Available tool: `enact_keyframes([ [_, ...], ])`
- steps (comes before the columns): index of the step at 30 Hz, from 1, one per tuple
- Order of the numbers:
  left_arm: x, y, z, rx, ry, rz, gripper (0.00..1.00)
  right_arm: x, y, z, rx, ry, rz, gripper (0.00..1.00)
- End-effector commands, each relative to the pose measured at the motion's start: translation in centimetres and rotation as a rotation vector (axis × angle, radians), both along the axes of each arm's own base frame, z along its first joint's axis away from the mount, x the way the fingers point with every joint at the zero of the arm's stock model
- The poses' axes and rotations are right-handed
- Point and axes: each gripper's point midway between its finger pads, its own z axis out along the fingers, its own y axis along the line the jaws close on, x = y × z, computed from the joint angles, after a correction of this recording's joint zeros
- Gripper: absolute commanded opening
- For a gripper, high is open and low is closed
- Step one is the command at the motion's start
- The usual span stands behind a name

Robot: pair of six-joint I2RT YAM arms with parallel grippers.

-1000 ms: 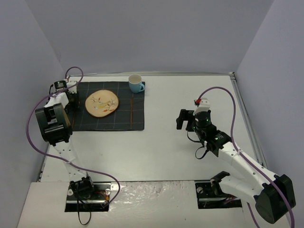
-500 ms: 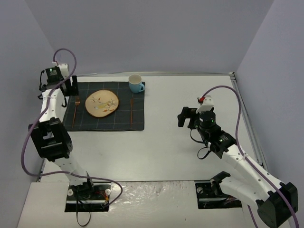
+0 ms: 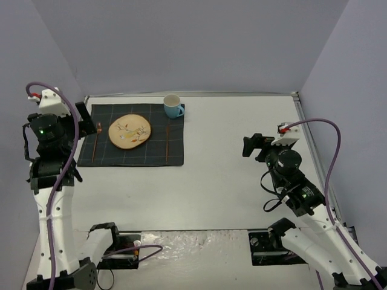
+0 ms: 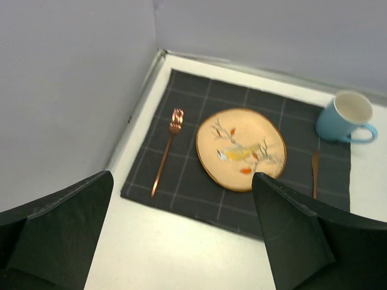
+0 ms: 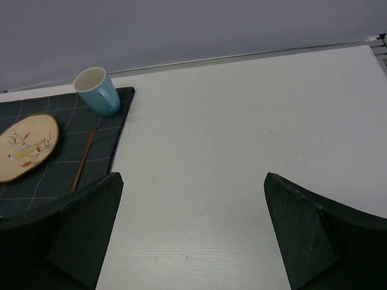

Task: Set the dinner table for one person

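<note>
The dinner table (image 3: 211, 181) is white, the placemat (image 3: 145, 154) dark and gridded, the plate (image 3: 129, 131) tan, the cup (image 3: 173, 107) blue.

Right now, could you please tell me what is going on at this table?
A place setting for one looks laid out on the table: a placemat with a plate at its middle, a fork to the left, what looks like a knife to the right, and a blue mug at the far right corner. The left gripper and right gripper are both open, holding nothing, raised above the table.
</note>
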Motion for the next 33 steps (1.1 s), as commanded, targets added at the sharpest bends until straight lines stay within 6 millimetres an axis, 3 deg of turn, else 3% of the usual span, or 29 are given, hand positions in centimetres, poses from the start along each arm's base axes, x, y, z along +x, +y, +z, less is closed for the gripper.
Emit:
enact_keyframes([
  [1, -3.4, -1.5, -2.6, -0.013, 0.058, -0.002, 0.97, -0.7, -2.2, 4.7, -0.001, -0.114, -0.079, 1.00],
  [9, -7.8, -1.8, -5.8, -0.006, 0.004, 0.030, 0.97, -2.1, -3.5, 6.0, -0.028, -0.170, -0.114, 1.00],
  [17, -8.2, -2.0, -8.3, -0.012, -0.042, 0.037, 0.97, -2.4, -4.4, 7.0, -0.077, -0.193, -0.148, 1.00],
  [33, -8.6, -1.4, -7.9, 0.016, -0.111, 0.072, 0.97, -2.8, -4.9, 6.7, -0.085, -0.210, -0.162, 1.00],
])
